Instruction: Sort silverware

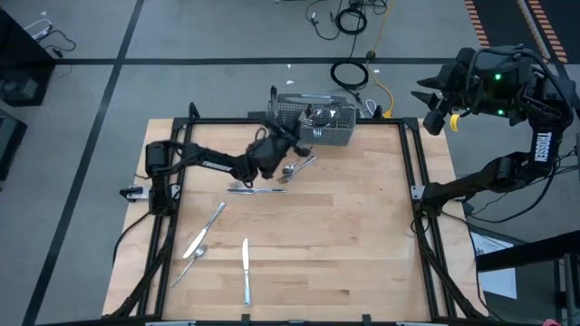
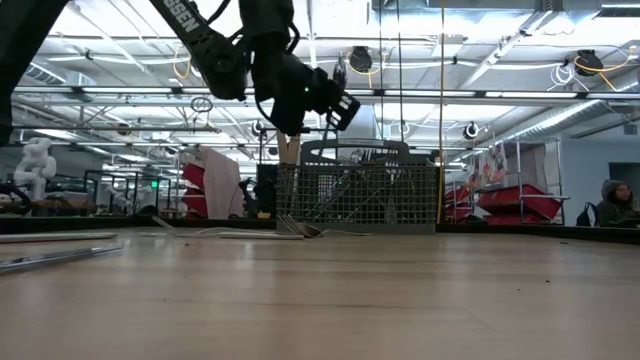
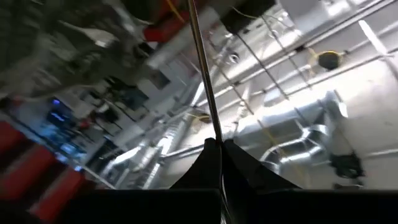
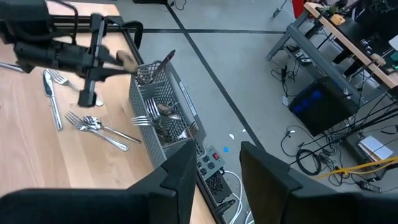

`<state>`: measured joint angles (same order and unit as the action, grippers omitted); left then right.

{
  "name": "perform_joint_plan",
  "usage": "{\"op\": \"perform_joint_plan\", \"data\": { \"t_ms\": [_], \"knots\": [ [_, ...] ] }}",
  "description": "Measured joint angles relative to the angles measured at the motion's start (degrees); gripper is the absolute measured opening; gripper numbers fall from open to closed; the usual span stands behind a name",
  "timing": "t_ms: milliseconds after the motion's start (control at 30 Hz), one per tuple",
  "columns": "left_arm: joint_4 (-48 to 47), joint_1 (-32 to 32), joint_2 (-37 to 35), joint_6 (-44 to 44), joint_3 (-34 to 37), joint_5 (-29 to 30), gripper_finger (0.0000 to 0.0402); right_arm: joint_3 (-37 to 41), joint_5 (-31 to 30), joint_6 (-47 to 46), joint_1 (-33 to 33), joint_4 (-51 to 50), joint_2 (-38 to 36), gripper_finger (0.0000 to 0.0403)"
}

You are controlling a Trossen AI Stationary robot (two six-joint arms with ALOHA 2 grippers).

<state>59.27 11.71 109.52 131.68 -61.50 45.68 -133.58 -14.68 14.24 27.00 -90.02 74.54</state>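
My left gripper (image 1: 277, 139) hangs above the table at the grey wire-mesh basket's (image 1: 319, 119) near-left corner, shut on one slim silver piece of silverware (image 3: 203, 74); which kind it is cannot be told. Several pieces stand in the basket (image 4: 163, 115). A fork and a spoon (image 1: 299, 166) lie on the wood just in front of it, with a knife (image 1: 256, 189) nearer. Two knives (image 1: 205, 230) (image 1: 246, 270) and a fork (image 1: 191, 263) lie near the front left. My right gripper (image 4: 216, 167) waits open, high off the table's far right corner (image 1: 437, 107). My left gripper pinches the slim metal piece between its two fingertips (image 3: 210, 148). The piece (image 3: 198, 50) runs on as a thin straight strip past the fingers, in line with them. The fingers point about level toward the basket, and the piece is clear of the table.
The basket stands at the table's far edge, middle, and shows in the low view as a mesh wall (image 2: 360, 195) with a fork (image 2: 296, 228) lying before it. Black frame rails (image 1: 419, 181) run along the table's sides. Bare wood (image 1: 353, 244) fills the right half.
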Motion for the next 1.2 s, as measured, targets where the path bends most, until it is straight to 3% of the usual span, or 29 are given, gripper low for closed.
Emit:
{"op": "perform_joint_plan", "data": {
  "t_ms": [333,633,867,1200],
  "knots": [
    [1.1,0.4,0.0,0.5,-0.7,1.0,0.0002,0.0,0.0,0.3,0.0,0.0,0.0,0.0114],
    [4.0,-0.1,0.0,-0.5,-3.4,-8.5,0.0001,0.0,0.0,2.5,0.0,0.0,0.0,0.0114],
    [-1.3,-0.3,0.0,0.6,-3.1,-8.3,0.0001,0.0,0.0,3.3,0.0,0.0,0.0,0.0114],
    [-3.3,0.8,0.0,1.3,-1.0,-2.9,0.0005,0.0,1.8,3.2,0.0,0.0,0.0,0.0114]
  ]
}}
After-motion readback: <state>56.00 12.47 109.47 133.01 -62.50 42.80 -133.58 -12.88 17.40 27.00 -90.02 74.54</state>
